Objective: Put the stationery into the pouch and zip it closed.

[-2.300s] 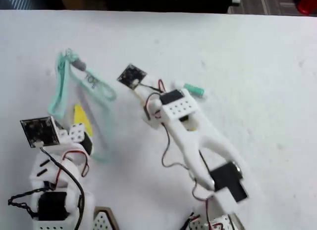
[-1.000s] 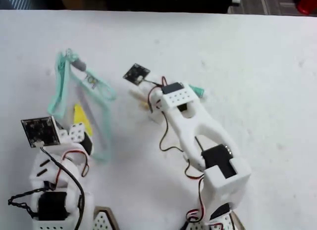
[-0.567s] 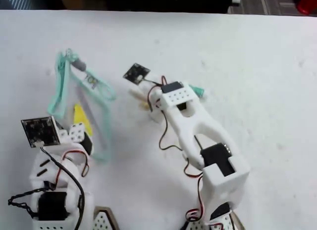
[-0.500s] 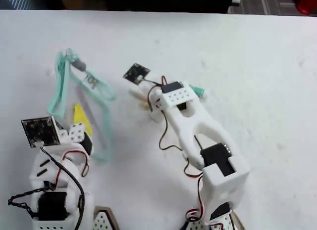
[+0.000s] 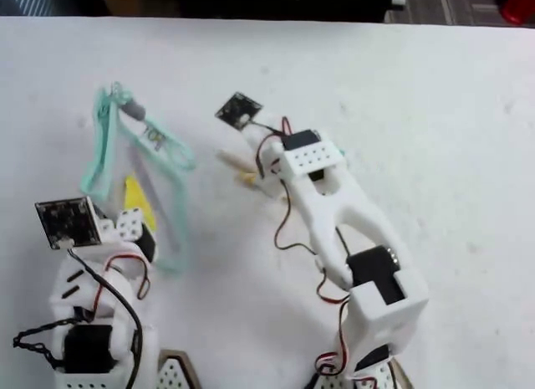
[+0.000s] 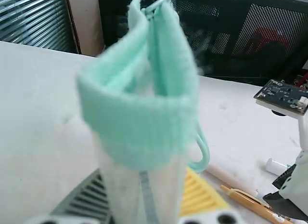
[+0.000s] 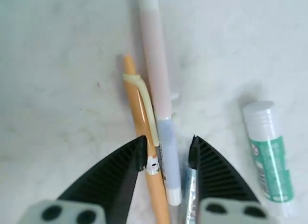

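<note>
A clear mesh pouch (image 5: 99,159) with mint-green trim stands open-mouthed at the left, and my left gripper (image 5: 140,220) is shut on its lower end. In the left wrist view the pouch (image 6: 144,113) rises straight up from between the grey and yellow fingers. An orange pen (image 7: 144,137) and a pink-and-blue pen (image 7: 159,89) lie side by side on the table. My right gripper (image 7: 167,154) hangs low over them, open by a narrow gap, its black fingertips on either side of the two pens. A green-labelled glue stick (image 7: 267,156) lies just beside the pens.
The white table (image 5: 418,96) spreads wide to the right and back, ending at a dark edge along the far side. The pens (image 5: 236,167) lie between the pouch and the right arm (image 5: 334,213). The right arm's camera board (image 6: 284,94) sticks out above the pens.
The right arm shifted slightly back and right in the last half second. Pens, pouch and left arm stayed where they were.
</note>
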Robot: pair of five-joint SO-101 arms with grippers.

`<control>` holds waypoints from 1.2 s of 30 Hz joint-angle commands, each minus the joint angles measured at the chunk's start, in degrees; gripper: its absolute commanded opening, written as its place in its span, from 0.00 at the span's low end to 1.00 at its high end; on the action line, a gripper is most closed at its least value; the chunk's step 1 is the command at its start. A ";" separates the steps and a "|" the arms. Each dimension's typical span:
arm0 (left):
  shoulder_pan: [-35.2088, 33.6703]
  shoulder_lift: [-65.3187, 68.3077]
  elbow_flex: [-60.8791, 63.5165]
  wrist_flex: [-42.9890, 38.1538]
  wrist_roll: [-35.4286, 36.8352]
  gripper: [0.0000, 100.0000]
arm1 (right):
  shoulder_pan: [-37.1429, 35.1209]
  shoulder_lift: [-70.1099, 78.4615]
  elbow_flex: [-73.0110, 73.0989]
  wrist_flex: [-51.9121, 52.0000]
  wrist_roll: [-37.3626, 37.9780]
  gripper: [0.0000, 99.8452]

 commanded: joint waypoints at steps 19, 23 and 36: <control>0.75 -0.57 -0.79 -1.85 0.53 0.03 | 0.75 10.24 -9.76 -3.74 0.26 0.13; 0.75 -0.57 -0.79 -1.85 0.53 0.03 | 0.92 13.05 -11.43 -3.74 0.44 0.13; 0.75 -0.57 -0.79 -1.93 0.53 0.03 | 1.10 18.86 -17.32 -1.71 0.53 0.03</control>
